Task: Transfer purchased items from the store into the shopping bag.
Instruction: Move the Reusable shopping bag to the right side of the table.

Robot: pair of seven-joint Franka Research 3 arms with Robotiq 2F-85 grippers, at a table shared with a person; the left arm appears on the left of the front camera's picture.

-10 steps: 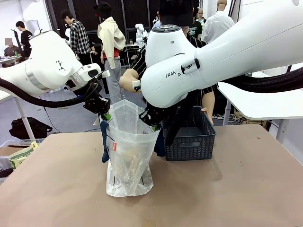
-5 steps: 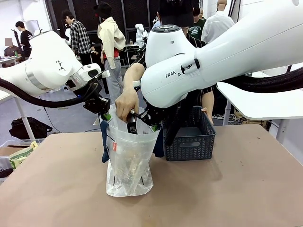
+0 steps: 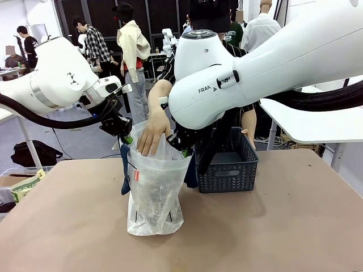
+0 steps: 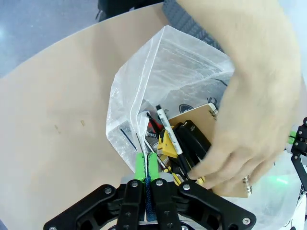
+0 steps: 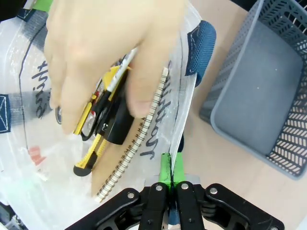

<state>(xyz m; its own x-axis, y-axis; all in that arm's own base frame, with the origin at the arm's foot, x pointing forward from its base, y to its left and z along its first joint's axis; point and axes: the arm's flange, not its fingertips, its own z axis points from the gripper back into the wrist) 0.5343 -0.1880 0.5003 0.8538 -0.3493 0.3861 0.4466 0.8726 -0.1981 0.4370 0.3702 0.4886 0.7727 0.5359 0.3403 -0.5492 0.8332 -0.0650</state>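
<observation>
Lighting was bright, even, from overhead; the shopping bag (image 3: pixel 154 192) cast a faint shadow on the table (image 3: pixel 283 226). The person's hand (image 4: pixel 249 86) was blurred in both wrist views

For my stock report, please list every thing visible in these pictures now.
shopping bag: one, translucent whitish, on the table
basket: one, dark grey, right of the bag
spiral notebook: one, brown, inside the bag
utility knife: one, yellow-black, inside the bag
pen: one, white, inside the bag
table: one, brown, under everything
person's hand: one, reaching into the bag
left gripper: one, black, shut on bag rim
right gripper: one, black, shut on bag rim
</observation>
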